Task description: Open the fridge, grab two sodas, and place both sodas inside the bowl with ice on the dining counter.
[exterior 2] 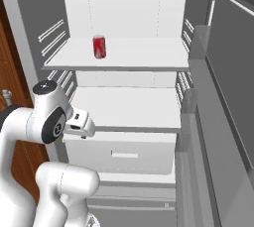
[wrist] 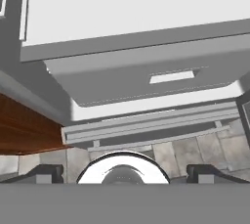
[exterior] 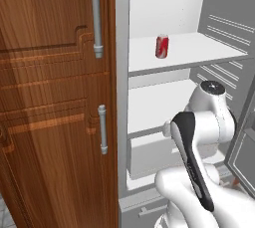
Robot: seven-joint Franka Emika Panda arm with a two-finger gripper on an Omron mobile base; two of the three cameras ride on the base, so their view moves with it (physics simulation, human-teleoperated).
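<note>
from the left, the fridge (exterior: 174,72) stands open beside a wooden cabinet (exterior: 50,97), one soda can (exterior: 162,46) upright on its upper shelf. from the right, the same can (exterior 2: 99,46) sits left on that shelf, the drawer (exterior 2: 124,154) below shut. at the hand, the gripper (wrist: 124,173) is spread wide, holding nothing, pointed at the drawer (wrist: 161,78).

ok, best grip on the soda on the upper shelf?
Take the soda around its mid-body, coming in level from the open front of the fridge. It stands upright near the shelf's left end, with bare shelf on both sides, so the open claw can likely straddle it sideways. A top-down approach looks cramped.
</note>
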